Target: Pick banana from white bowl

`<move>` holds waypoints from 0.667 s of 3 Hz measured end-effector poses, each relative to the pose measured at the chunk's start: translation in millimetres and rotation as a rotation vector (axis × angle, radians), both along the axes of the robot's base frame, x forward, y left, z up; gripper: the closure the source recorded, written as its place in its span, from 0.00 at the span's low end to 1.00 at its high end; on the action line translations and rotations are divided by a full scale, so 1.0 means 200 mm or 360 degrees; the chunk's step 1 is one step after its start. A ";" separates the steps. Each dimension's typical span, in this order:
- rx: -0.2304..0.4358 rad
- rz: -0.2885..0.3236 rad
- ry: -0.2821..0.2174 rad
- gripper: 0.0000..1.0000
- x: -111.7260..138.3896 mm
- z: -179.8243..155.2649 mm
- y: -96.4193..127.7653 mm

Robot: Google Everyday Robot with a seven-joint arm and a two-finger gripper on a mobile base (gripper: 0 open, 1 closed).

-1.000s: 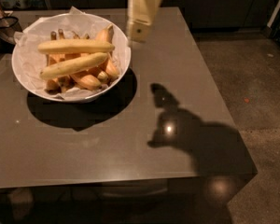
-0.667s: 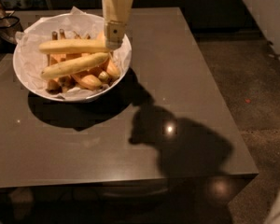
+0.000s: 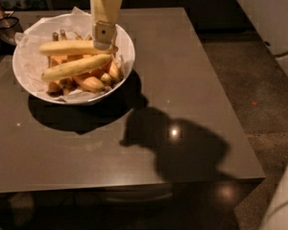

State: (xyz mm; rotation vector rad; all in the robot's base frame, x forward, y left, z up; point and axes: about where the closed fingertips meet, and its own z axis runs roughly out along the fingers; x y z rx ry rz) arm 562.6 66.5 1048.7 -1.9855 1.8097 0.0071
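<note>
The white bowl (image 3: 125,35), lined with crumpled white paper, sits at the table's back left. The long, almost straight pale-yellow banana (image 3: 67,47) lies across its top. A slightly curved pale banana (image 3: 77,66) lies just in front of it, over several stubby orange-toned bananas (image 3: 93,83). My gripper (image 3: 103,43) hangs over the right part of the bowl, its tip at the right end of the long banana.
The brown table (image 3: 182,80) runs to the front and right, with my arm's shadow (image 3: 173,143) on it. Dark objects (image 3: 2,20) stand at the table's far left edge. A pale body part (image 3: 283,205) shows at the lower right, with floor (image 3: 249,80) beyond.
My gripper has moved left, from beside the bowl's right rim to over the bowl at the long banana's right end. The shadow has shifted left.
</note>
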 end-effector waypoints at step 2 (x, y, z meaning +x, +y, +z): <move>-0.0031 0.0085 0.0056 0.29 0.04 -0.05 0.24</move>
